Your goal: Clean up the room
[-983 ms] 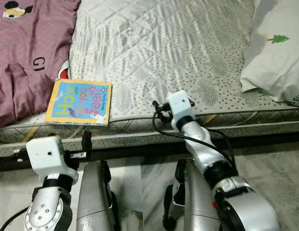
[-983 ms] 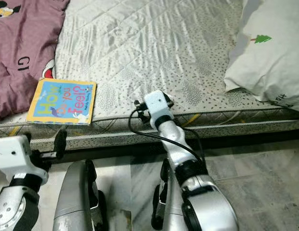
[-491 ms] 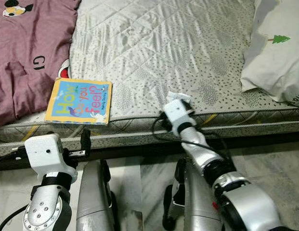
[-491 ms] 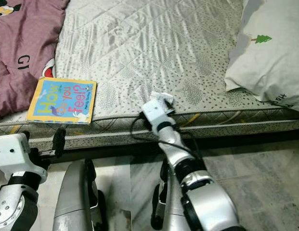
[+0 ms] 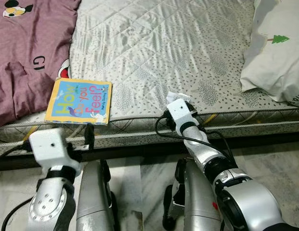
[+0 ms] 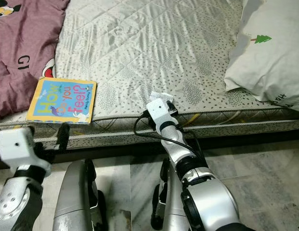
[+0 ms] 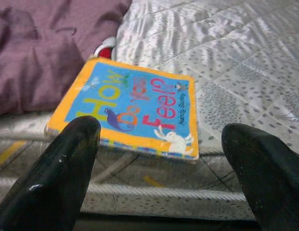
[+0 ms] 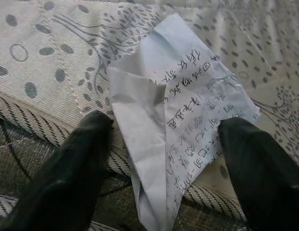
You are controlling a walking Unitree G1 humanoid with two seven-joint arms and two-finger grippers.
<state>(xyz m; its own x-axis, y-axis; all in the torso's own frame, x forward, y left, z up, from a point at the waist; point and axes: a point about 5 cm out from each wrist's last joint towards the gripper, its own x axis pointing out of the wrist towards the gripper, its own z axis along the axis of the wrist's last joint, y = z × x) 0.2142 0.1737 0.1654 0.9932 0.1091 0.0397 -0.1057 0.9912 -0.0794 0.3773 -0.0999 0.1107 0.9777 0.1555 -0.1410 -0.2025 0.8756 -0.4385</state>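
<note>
White paper, head view: a crumpled note (image 5: 176, 96) is seen at the mattress edge (image 5: 139, 126), beside the right gripper (image 5: 186, 103).
Right wrist view: fingers (image 8: 67, 178) are spread either side of the note; it is judged light, limp, best pinched at its raised fold.
Left wrist view: the left gripper (image 7: 163, 168) is held open before a stiff board book (image 7: 127, 113).
Room: open quilt lies beyond.

silver arms with white boxy wrist housings, black cables, black joint rings, each end effector black-fingered.
</note>
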